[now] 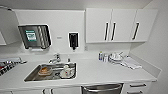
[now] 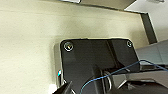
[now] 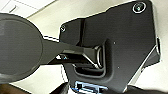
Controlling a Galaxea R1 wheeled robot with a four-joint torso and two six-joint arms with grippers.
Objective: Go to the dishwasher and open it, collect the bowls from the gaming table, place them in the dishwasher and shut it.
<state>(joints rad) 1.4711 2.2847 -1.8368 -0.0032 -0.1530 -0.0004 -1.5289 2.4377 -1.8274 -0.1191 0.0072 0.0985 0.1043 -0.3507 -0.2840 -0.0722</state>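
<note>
You are facing a white kitchen surface (image 1: 100, 72) with a steel sink (image 1: 51, 72) let into it, and the sink is the handiest landmark here. Inside the sink sit an orange-brown dish (image 1: 45, 70) and, beside it toward the right, a pale cup or bowl (image 1: 67, 72); the details are too blurred to tell more. Just behind the sink stands the tap (image 1: 55, 58). On the wall above and behind the sink you see a paper towel dispenser (image 1: 35, 36) with a green label, and to its right a small black soap dispenser (image 1: 73, 40). Further right of the sink, on the surface, stand a couple of small bottles (image 1: 102, 57), a stack of white dishes (image 1: 115, 57) and a folded cloth (image 1: 131, 63). Above those hang white wall cupboards (image 1: 120, 24) with dark bar handles.

The dishwasher (image 1: 102, 89) is below the surface, just right of the sink, at the lower edge of your head view; you see its steel front and bar handle, and the door looks closed. To its right are white drawers (image 1: 137, 88).

Your wrist views show the robot's own dark plates over a pale floor. You cannot tell from them whether the fingers of the left or the right arm are apart or together.
</note>
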